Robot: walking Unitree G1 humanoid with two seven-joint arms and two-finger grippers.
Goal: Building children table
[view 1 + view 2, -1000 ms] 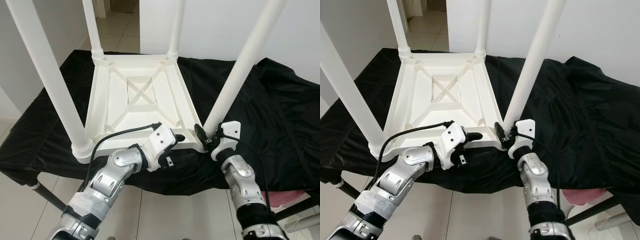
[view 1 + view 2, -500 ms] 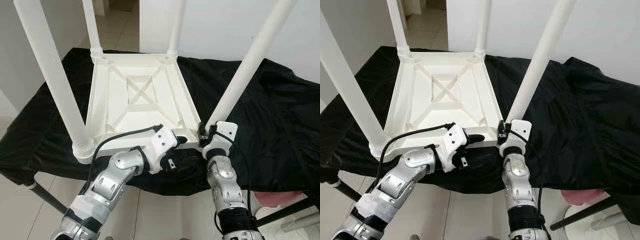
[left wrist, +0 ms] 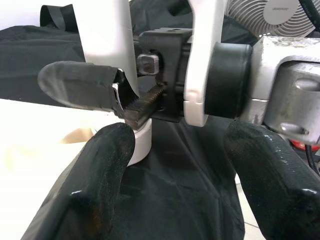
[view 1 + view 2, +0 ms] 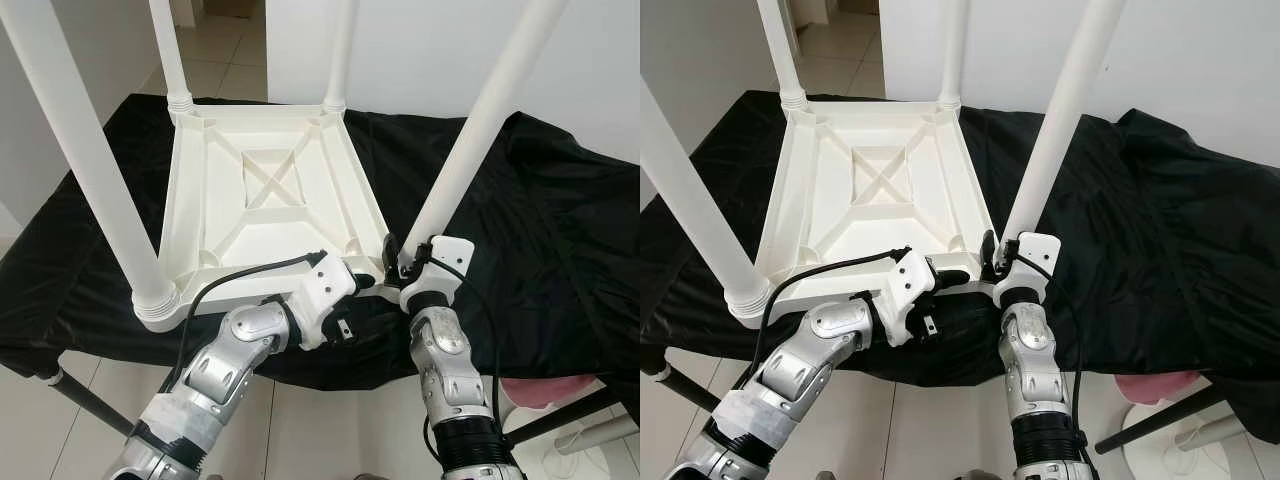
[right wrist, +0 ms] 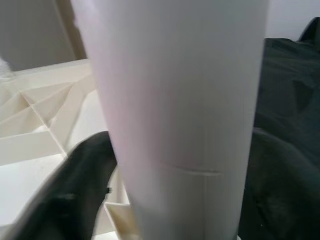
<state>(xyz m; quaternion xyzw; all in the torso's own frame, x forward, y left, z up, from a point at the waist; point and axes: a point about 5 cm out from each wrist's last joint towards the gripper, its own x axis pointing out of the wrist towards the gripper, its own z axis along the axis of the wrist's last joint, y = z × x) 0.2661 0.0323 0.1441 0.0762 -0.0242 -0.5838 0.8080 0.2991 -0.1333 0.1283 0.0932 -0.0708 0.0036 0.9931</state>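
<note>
A white plastic children's table (image 4: 270, 190) lies upside down on a black cloth, its legs pointing up. My right gripper (image 4: 405, 256) is at the base of the near right leg (image 4: 470, 140), shut on it; in the right wrist view the leg (image 5: 185, 100) sits between the two black fingers (image 5: 80, 185). My left gripper (image 4: 352, 290) is open at the tabletop's near edge, just left of that corner. In the left wrist view its fingers (image 3: 100, 170) stand wide apart and look at the right gripper's finger and toothed rack beside the leg.
The black cloth (image 4: 560, 220) covers a work table that reaches far to the right. The near left leg (image 4: 90, 170) rises close on my left. A pink object (image 4: 540, 390) and a white stand (image 4: 600, 440) sit on the tiled floor, lower right.
My right forearm has swung inward and now stands straighter under the leg's base, with the gripper still on the leg. The left gripper has stayed at the near edge. The camera has shifted a little.
</note>
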